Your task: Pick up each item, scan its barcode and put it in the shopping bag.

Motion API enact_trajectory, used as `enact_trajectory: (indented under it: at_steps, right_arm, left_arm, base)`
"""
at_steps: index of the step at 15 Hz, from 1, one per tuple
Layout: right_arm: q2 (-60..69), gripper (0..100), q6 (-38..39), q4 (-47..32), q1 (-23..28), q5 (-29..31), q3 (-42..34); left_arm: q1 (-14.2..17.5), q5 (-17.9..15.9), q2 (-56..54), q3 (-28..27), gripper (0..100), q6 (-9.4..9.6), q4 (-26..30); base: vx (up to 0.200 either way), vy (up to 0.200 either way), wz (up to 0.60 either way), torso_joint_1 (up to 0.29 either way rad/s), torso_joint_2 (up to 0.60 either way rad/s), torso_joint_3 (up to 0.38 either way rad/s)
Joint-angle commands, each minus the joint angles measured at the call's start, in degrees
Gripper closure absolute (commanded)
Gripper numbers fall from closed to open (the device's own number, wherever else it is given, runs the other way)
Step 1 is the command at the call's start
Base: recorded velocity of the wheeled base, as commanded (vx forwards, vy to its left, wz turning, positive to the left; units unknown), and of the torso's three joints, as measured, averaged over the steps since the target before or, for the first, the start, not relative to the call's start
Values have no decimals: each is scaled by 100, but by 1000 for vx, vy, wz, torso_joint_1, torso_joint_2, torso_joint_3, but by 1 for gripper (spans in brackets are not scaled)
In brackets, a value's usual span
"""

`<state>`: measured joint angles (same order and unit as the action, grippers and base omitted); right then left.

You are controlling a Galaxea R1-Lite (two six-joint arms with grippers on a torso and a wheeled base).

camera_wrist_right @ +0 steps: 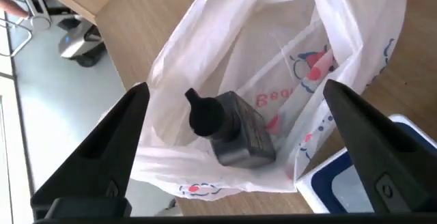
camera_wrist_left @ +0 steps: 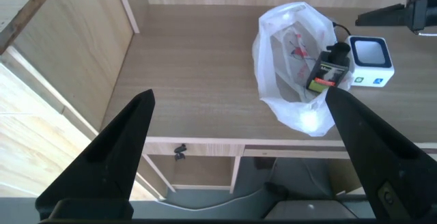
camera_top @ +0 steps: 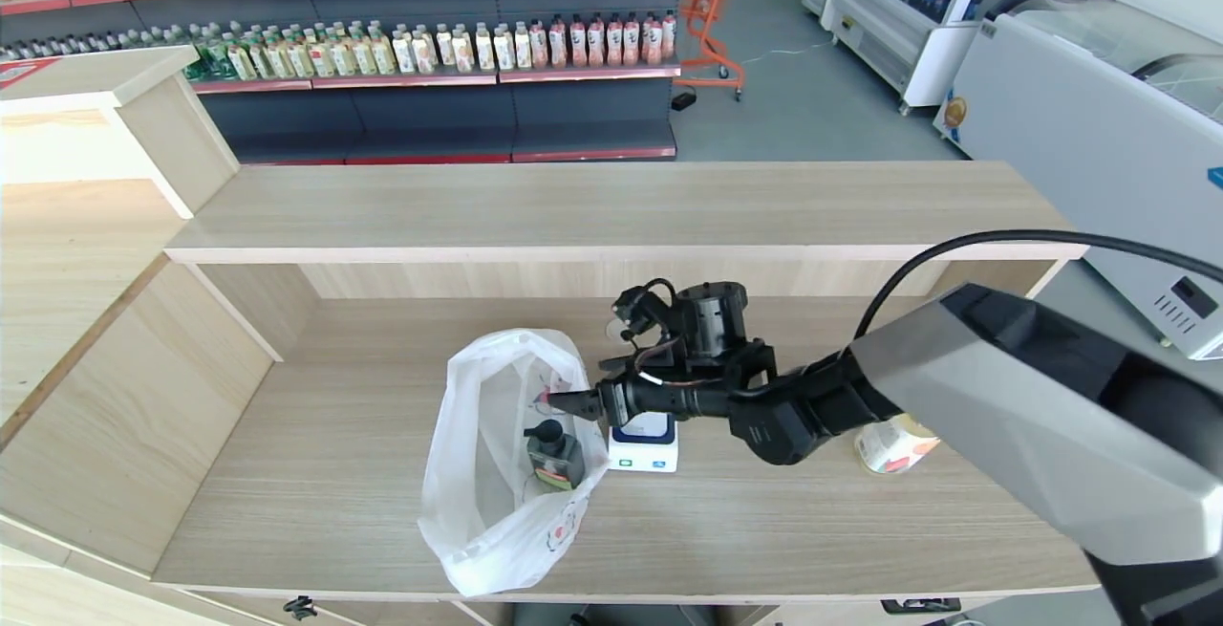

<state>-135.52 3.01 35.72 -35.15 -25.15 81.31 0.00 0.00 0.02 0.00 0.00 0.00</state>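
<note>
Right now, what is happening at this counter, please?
The right gripper hangs with open fingers over the white shopping bag on the counter. A dark bottle already lies inside the bag, beside the small scanner. A light-coloured container waits, partly hidden by the right arm. The left gripper, also open, holds nothing.

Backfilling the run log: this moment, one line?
right gripper: jaws open above shopping bag | dark bottle: inside bag | scanner: beside bag | left gripper: jaws open, empty | pale bottle: on counter

A shop: drink-stocked shelves (camera_top: pixel 430 43), freezers (camera_top: pixel 1080 100), and a wooden checkout counter (camera_top: pixel 621 205).
</note>
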Motion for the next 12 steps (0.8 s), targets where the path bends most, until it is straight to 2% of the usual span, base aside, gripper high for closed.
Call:
enact_trajectory:
  at_steps: [1, 3, 4, 5, 7, 8, 12]
  right_arm:
    - [2434, 0, 806, -381, 755, 98, -1935]
    - [4271, 0, 789, -1234, 1098, 239, -3139]
    - [5071, 0, 780, -1770, 1194, 485, -3429]
    - [5783, 0, 727, -2526, 1300, 863, -3543]
    - [6846, 0, 754, -3923, 1352, 2067, -3561]
    - [7242, 0, 859, -4275, 1370, 2330, -3596]
    - [7962, 0, 947, -4776, 1616, 2656, -3912]
  left_arm:
    - [0, 0, 6, 0, 0, 0, 0]
    - [0, 0, 6, 0, 0, 0, 0]
    - [0, 0, 6, 0, 0, 0, 0]
    - [0, 0, 6, 0, 0, 0, 0]
    - [0, 0, 6, 0, 0, 0, 0]
    - [0, 0, 6, 0, 0, 0, 0]
    - [0, 0, 6, 0, 0, 0, 0]
  base:
    - [0, 0, 0, 0, 0, 0]
    - [0, 0, 0, 0, 0, 0]
    - [0, 0, 0, 0, 0, 0]
    - [0, 0, 0, 0, 0, 0]
    - [0, 0, 0, 0, 0, 0]
    - [0, 0, 0, 0, 0, 0]
    - [0, 0, 0, 0, 0, 0]
